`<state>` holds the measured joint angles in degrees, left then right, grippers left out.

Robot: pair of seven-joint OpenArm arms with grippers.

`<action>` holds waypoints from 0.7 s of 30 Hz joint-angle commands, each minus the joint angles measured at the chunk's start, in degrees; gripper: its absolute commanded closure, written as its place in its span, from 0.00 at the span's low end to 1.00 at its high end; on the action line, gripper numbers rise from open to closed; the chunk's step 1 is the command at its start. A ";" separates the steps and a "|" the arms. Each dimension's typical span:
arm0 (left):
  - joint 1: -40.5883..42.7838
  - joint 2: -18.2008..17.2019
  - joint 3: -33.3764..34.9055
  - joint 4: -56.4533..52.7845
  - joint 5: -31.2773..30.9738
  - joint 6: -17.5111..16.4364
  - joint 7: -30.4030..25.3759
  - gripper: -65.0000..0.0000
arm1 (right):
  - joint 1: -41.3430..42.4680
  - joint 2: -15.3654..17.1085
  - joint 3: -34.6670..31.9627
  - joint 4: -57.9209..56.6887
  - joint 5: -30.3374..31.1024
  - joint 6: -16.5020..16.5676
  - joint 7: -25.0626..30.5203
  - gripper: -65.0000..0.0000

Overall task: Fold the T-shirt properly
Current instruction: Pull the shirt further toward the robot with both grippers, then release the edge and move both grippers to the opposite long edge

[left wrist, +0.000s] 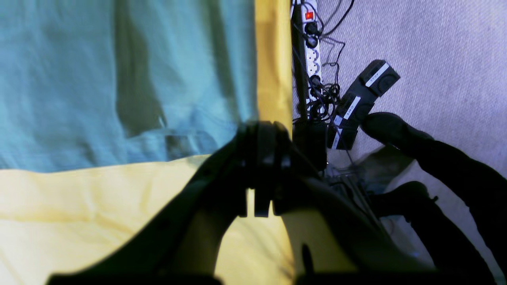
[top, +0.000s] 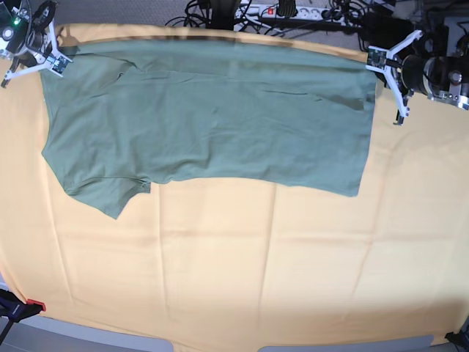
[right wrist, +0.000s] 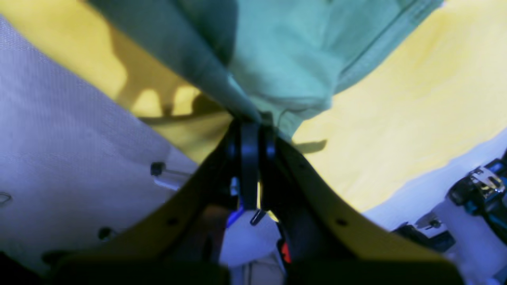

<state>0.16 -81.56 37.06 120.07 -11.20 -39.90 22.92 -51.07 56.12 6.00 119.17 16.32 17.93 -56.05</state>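
Shirt [top: 212, 121] held at both top corners.
Right gripper [right wrist: 250, 122] pinches shirt, frame upper left; left gripper [left wrist: 261, 130] closed at upper-right corner, grip unclear, over cloth [top: 234, 257].

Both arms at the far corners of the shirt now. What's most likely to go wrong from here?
1. The right end effector pinches only a bunched tip of the T-shirt; the thin fabric may slip out mid-fold.
2. The left end effector is shut at the shirt's edge, but its wrist view doesn't confirm fabric in it. If it's empty, only one corner lifts and the fold skews.
3. The yellow table cloth sits right under both corners and could get dragged along.
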 commanded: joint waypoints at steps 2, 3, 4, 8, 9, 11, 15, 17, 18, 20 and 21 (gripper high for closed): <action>-0.50 -1.44 -0.63 0.48 -0.26 -0.10 -0.17 1.00 | 0.15 1.05 0.55 0.48 -1.42 -1.86 -0.11 1.00; -0.50 -1.44 -0.63 0.46 -0.28 -0.10 -0.20 1.00 | 0.15 1.05 0.55 0.48 -1.40 -2.84 -0.15 1.00; -0.50 -1.44 -0.63 0.46 -0.31 -0.10 -0.17 1.00 | 0.13 1.05 0.55 0.48 -1.29 -3.39 -0.66 1.00; -0.50 -1.46 -0.63 0.46 -0.28 -0.10 -0.11 0.83 | 0.13 1.05 0.55 0.48 0.68 -2.82 -4.35 0.61; -0.50 -1.44 -0.63 0.46 -0.28 -0.10 0.07 0.70 | 0.13 1.05 0.55 0.48 1.40 -2.27 -4.55 0.49; -0.50 -1.46 -0.63 0.46 -0.31 -0.10 0.50 0.46 | 0.13 1.05 0.55 0.52 1.92 -2.32 -4.61 0.41; -0.52 -1.44 -0.63 0.48 -0.33 -0.10 2.47 0.39 | 0.13 1.05 0.55 2.99 1.66 -3.06 -4.66 0.42; -0.52 -1.44 -0.63 0.48 -0.31 -0.10 3.41 0.39 | 0.13 1.05 0.55 5.27 1.38 -3.54 -4.85 0.42; -0.59 -1.44 -0.63 0.48 -0.31 -0.10 4.28 0.39 | 0.13 1.05 0.55 6.45 0.98 -3.65 -5.31 0.42; -0.98 -1.44 -0.66 0.48 -0.33 0.92 5.29 0.39 | 0.13 1.05 0.55 8.48 -1.62 -4.74 -5.53 0.42; -1.03 -1.46 -0.66 0.48 -0.31 2.32 5.68 0.39 | 0.13 1.05 0.55 9.16 -3.48 -5.44 -5.51 0.42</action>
<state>-0.16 -81.62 37.06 120.03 -11.27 -37.89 28.69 -50.81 56.16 6.00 127.79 13.50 12.80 -61.08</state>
